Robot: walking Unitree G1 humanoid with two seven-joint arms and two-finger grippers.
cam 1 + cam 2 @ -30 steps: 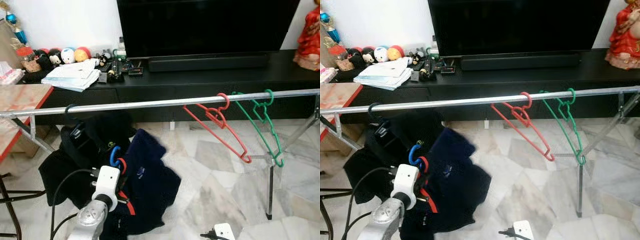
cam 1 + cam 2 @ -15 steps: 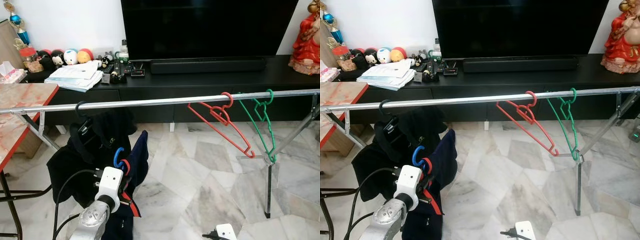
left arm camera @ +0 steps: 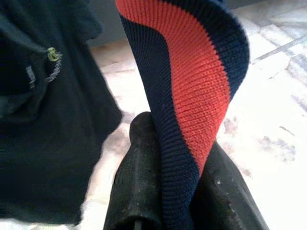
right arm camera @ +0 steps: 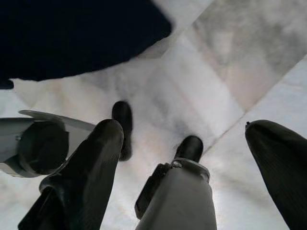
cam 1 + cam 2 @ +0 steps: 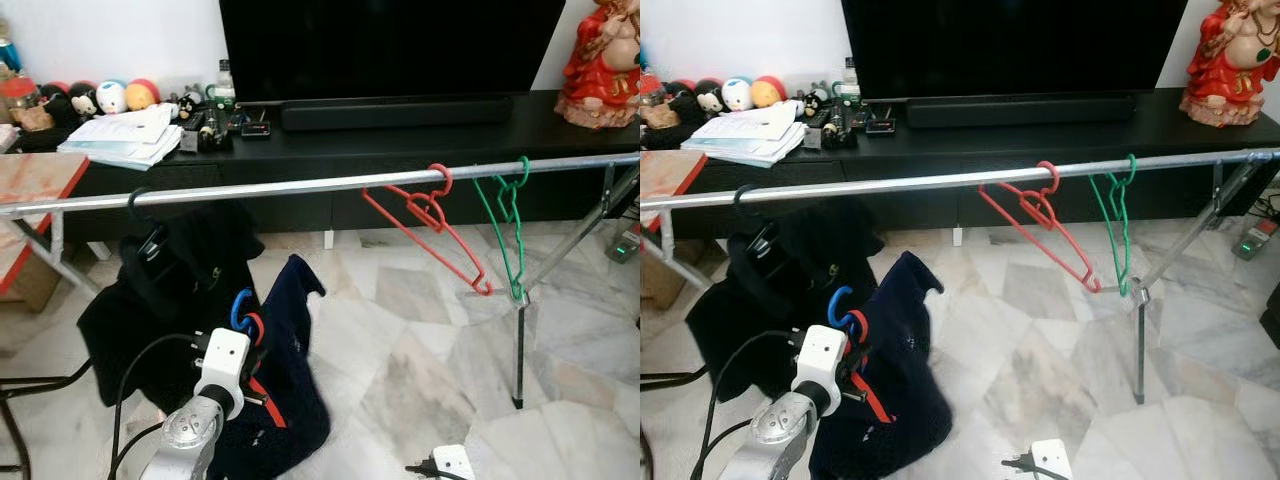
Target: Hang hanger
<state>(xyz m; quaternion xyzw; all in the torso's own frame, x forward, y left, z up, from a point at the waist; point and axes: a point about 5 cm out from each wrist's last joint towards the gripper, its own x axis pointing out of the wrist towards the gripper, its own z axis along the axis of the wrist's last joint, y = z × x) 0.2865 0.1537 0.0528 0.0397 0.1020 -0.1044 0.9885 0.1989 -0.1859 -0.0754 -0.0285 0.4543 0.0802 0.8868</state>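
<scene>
My left gripper (image 5: 247, 345) is low in front of me, below the metal rail (image 5: 300, 187). It is shut on the red-and-navy collar (image 3: 192, 81) of a navy garment (image 5: 290, 390) that hangs on a blue hanger. The blue hook (image 5: 240, 308) sticks up just above the fingers (image 3: 139, 182). The hook is well below the rail and apart from it. A black garment (image 5: 150, 280) hangs from the rail by a black hook (image 5: 137, 203) just behind. My right gripper (image 4: 184, 127) is open over the floor, its wrist (image 5: 450, 462) low at the right.
An empty red hanger (image 5: 430, 225) and a green hanger (image 5: 505, 225) hang on the rail's right part. The rail's leg (image 5: 518, 340) stands at the right. Behind it is a black TV bench (image 5: 400, 140). A red-edged table (image 5: 30, 190) is at the left. The floor is marble.
The camera has shifted, so the whole scene sits differently. The navy garment swings in my left gripper and flares to the right again. The green hanger has turned nearly edge-on.
</scene>
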